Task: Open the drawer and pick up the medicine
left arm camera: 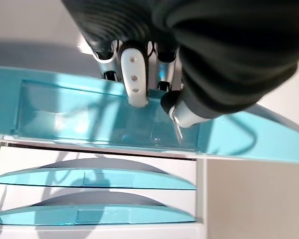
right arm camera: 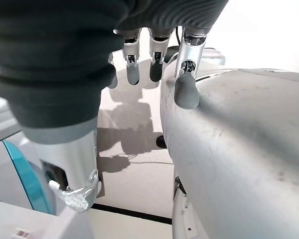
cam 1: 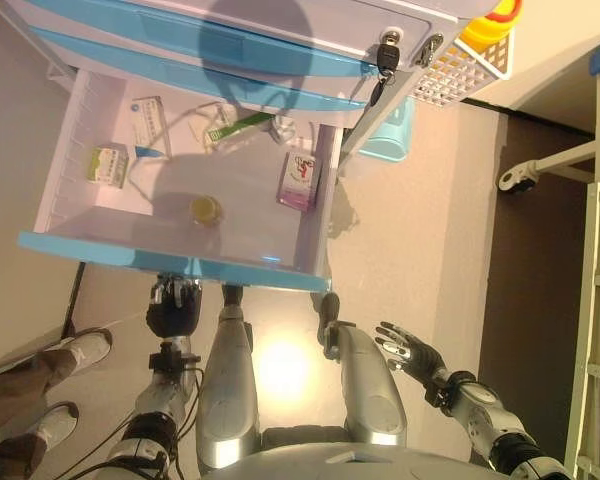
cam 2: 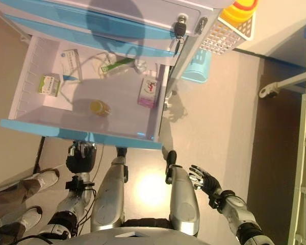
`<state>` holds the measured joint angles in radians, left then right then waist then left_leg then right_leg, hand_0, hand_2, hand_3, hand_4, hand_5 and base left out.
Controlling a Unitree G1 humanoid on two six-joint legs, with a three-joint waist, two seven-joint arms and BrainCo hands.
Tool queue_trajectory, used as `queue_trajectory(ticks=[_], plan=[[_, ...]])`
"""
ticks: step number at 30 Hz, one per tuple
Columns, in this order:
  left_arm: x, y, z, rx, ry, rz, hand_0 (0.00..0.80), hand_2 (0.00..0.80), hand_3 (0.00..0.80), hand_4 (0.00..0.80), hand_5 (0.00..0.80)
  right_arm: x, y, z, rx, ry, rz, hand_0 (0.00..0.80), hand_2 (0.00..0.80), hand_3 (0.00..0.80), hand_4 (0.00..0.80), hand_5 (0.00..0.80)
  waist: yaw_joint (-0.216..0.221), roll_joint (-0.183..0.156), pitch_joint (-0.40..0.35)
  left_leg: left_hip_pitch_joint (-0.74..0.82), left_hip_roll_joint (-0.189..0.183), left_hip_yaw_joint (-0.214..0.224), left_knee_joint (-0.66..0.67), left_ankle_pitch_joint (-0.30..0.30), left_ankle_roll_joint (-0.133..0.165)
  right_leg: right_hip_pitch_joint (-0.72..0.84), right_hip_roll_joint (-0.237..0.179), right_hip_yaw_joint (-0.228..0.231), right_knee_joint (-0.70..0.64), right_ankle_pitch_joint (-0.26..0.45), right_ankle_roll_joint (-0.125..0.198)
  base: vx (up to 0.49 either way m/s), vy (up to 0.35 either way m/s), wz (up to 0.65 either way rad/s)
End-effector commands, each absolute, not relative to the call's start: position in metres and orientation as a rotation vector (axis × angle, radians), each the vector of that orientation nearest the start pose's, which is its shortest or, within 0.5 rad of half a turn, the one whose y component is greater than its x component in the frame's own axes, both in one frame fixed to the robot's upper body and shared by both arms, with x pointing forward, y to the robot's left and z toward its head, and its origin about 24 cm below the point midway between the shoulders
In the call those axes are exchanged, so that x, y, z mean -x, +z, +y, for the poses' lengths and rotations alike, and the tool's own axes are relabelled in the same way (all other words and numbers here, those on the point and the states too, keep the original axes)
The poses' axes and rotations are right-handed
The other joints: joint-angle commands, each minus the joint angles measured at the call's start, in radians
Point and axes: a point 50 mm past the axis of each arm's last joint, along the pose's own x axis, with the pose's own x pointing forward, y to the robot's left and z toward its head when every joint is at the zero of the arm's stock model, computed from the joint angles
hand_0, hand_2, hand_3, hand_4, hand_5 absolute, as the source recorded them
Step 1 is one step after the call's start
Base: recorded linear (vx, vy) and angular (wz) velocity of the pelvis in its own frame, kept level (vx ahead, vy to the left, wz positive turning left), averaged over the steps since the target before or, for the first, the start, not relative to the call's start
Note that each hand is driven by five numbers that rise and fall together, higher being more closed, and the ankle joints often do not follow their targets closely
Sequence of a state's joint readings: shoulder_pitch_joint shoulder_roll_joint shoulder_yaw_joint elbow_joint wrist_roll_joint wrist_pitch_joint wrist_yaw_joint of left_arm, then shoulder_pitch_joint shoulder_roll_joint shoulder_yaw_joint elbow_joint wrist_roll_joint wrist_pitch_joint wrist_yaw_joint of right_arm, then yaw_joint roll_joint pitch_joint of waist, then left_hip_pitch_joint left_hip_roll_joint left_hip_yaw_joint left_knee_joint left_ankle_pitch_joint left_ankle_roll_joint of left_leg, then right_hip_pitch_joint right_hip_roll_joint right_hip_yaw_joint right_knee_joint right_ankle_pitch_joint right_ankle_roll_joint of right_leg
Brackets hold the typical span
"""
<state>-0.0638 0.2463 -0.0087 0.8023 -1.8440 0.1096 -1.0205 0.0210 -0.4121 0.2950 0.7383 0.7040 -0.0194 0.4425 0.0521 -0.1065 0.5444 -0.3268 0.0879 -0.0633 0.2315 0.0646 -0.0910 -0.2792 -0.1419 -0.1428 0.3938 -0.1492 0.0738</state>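
The drawer (cam 1: 175, 262) with a blue front stands pulled out, its white inside showing. In it lie a green and white box (cam 1: 108, 165), a white and blue box (cam 1: 148, 125), a green pack (cam 1: 235, 127), a pink box (cam 1: 300, 180) and a small yellow-capped bottle (cam 1: 206, 209). My left hand (cam 1: 173, 305) is just in front of the drawer's front, at its handle recess (left arm camera: 104, 117), with fingers (left arm camera: 134, 74) hooked into it and pulling the drawer. My right hand (cam 1: 410, 350) hangs low at the right, open and empty, far from the drawer.
A shut blue drawer front (cam 1: 200, 40) with a key lock (cam 1: 388, 52) sits above the open one. A white basket (cam 1: 460, 70) hangs on the cabinet's right side, with a light blue bin (cam 1: 392, 135) on the floor below. A person's shoes (cam 1: 75, 352) are at the left.
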Motion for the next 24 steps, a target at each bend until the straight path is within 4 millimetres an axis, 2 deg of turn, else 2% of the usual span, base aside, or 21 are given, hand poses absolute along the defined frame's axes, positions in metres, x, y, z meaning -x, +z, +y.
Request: queue_trajectory(ticks=[1, 7, 15, 16, 17, 24], plan=[[-0.175, -0.074, 0.202, 1.658, -0.172, -0.184, 0.800, 0.800, 0.800, 0.800, 0.800, -0.155, -0.105, -0.160, -0.469, 0.435, 0.724, 0.000, 0.000, 0.000, 0.000, 0.000, 0.033, -0.018, -0.024, -0.012, -0.043, 0.025, 0.127, -0.121, 0.081, 0.017, 0.045, -0.064, -0.040, 0.067, -0.068, 0.003, -0.062, 0.23], [-0.148, -0.091, 0.198, 1.707, -0.086, -0.085, 0.800, 0.800, 0.800, 0.800, 0.800, -0.152, -0.106, -0.162, -0.484, 0.405, 0.722, 0.000, 0.000, 0.000, 0.000, 0.000, 0.061, 0.000, -0.024, -0.002, -0.047, 0.001, 0.101, -0.103, 0.076, 0.034, 0.040, -0.098, -0.045, 0.061, -0.071, 0.001, -0.028, 0.19], [-0.132, -0.103, 0.198, 1.710, 0.020, 0.012, 0.800, 0.800, 0.800, 0.800, 0.800, -0.147, -0.110, -0.170, -0.499, 0.363, 0.722, 0.000, 0.000, 0.000, 0.000, 0.000, 0.075, 0.020, -0.024, 0.013, -0.063, -0.008, 0.089, -0.095, 0.073, 0.054, 0.027, -0.116, -0.057, 0.066, -0.068, 0.023, 0.013, 0.20], [-0.132, -0.104, 0.198, 1.707, 0.030, 0.028, 0.590, 0.590, 0.590, 0.590, 0.590, -0.146, -0.111, -0.170, -0.499, 0.361, 0.723, 0.000, 0.000, 0.000, 0.000, 0.000, 0.076, 0.020, -0.024, 0.013, -0.064, -0.008, 0.092, -0.096, 0.073, 0.055, 0.025, -0.117, -0.057, 0.066, -0.067, 0.030, 0.016, 0.05], [-0.130, -0.107, 0.198, 1.705, 0.057, 0.062, 0.000, 0.000, 0.000, 0.000, 0.000, -0.145, -0.112, -0.170, -0.497, 0.359, 0.725, 0.000, 0.000, 0.000, 0.000, 0.000, 0.077, 0.020, -0.024, 0.014, -0.066, -0.008, 0.096, -0.097, 0.073, 0.057, 0.023, -0.117, -0.056, 0.067, -0.066, 0.042, 0.021, 0.02], [-0.125, -0.118, 0.199, 1.710, 0.184, 0.176, 0.000, 0.000, 0.000, 0.000, 0.000, -0.138, -0.117, -0.172, -0.506, 0.354, 0.734, 0.000, 0.000, 0.000, 0.000, 0.000, 0.070, 0.018, -0.024, 0.024, -0.073, 0.001, 0.111, -0.106, 0.077, 0.066, 0.015, -0.108, -0.052, 0.070, -0.059, 0.031, 0.025, 0.02]])
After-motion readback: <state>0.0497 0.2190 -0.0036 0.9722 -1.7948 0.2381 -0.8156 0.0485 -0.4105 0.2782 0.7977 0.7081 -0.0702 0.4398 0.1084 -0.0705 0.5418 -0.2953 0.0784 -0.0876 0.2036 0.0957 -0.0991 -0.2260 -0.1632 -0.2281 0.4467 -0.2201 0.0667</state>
